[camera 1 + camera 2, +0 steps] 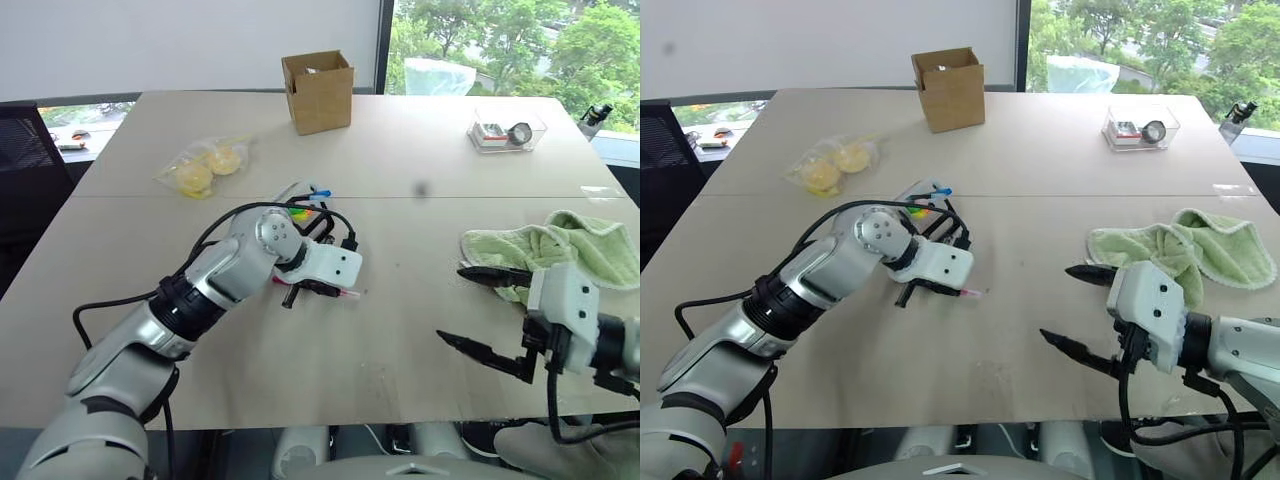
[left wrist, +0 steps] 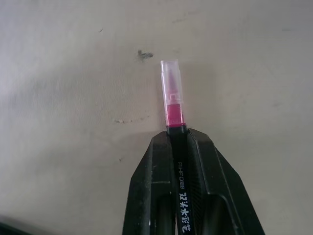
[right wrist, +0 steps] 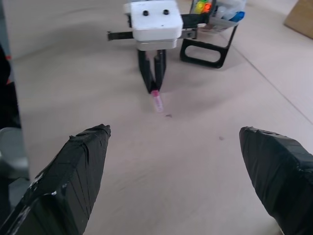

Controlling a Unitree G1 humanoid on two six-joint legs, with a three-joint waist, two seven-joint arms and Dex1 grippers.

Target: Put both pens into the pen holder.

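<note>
Pinching pink-capped pen, left gripper angled down.

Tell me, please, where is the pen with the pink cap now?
The pink-capped pen is clamped in the left gripper, cap end against the table, left of centre in the head views, just in front of the pen holder.

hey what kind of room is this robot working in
Probably an office or meeting room, several floors up. It has a large pale table beside a window with treetops outside, and desk items on the table: a pen holder, a cardboard box and a clear plastic tray.
</note>
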